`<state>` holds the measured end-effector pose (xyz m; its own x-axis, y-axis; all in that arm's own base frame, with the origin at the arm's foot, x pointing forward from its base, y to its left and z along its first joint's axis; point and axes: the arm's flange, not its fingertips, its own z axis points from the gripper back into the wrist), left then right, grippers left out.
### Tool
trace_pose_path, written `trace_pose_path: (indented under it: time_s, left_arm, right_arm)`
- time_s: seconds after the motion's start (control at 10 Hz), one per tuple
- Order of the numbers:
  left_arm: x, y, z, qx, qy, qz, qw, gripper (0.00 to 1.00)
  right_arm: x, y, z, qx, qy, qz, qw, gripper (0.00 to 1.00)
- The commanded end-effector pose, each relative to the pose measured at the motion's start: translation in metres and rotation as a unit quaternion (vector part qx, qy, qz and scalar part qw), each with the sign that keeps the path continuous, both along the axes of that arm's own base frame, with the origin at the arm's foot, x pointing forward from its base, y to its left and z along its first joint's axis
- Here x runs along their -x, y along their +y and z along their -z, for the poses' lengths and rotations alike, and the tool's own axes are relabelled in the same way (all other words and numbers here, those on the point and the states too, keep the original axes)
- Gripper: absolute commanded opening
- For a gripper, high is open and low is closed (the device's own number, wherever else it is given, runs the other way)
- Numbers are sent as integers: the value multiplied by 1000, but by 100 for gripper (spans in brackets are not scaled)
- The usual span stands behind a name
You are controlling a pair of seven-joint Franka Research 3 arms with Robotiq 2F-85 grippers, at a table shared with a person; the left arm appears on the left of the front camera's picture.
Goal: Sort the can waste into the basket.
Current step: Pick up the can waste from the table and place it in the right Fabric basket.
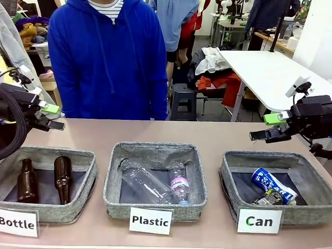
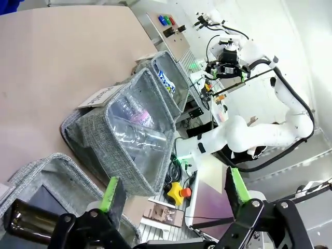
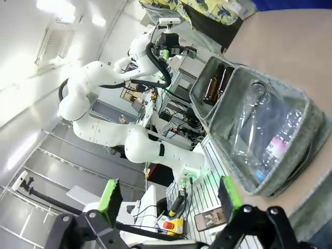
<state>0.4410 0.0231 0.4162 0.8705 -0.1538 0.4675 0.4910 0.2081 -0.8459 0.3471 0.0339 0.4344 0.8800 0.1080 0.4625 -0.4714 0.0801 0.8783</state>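
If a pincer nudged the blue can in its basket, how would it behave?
The blue can lies on its side, so it would probably roll, until the silver can touching it or the basket wall stopped it. It looks small and likely light, perhaps dentable.

The silver can (image 1: 269, 197) lies half hidden behind the basket's (image 1: 231, 193) near wall, at its 6 o'clock. The "Bottle" label (image 1: 17, 222) is cut at the front view's 9 o'clock edge.

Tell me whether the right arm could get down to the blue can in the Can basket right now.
Probably yes. The right gripper is open well above the Can basket, and the blue can lies uncovered on top, beside the silver can.
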Motion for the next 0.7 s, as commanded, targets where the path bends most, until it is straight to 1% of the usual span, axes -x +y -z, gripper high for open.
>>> trace_pose_path:
  time_s: [0.0,0.6]
  left_arm:
    - [2,-1,-2,1,7,-2,1000,100]
    - [2,-1,-2,1,7,-2,1000,100]
  right_arm:
    - [1,0,0,-5,-4,-2,1000,100]
    - [1,0,0,-5,-4,-2,1000,100]
